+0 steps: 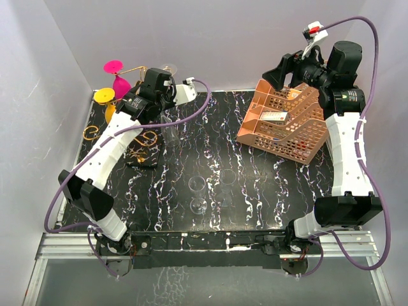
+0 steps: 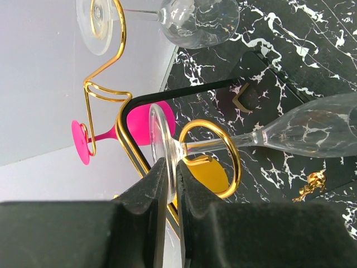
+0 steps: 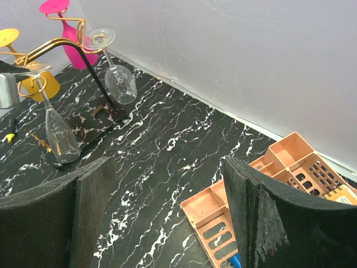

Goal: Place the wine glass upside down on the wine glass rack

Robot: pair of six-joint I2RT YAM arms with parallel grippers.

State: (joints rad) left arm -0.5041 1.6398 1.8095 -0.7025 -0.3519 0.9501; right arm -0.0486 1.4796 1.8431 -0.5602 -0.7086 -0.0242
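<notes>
My left gripper (image 2: 173, 173) is shut on the round foot of a clear wine glass (image 2: 312, 131). The glass's stem passes through a curled gold ring (image 2: 234, 151) of the wine glass rack (image 2: 106, 78), and its bowl hangs downward over the rack's dark base (image 1: 143, 153). In the right wrist view the same glass (image 3: 58, 134) hangs from a rack arm (image 3: 53, 49) beside the dark post (image 3: 97, 78). In the top view the left gripper (image 1: 167, 95) is at the rack, back left. My right gripper (image 3: 167, 195) is open and empty, raised over the orange tray at the back right.
A second clear glass (image 3: 120, 81), a pink glass (image 3: 70, 44) and a yellow glass (image 3: 42, 84) hang on other rack arms. An orange perforated plastic tray rack (image 1: 287, 124) stands at the back right. Faint clear round glass shapes (image 1: 197, 194) sit mid-table.
</notes>
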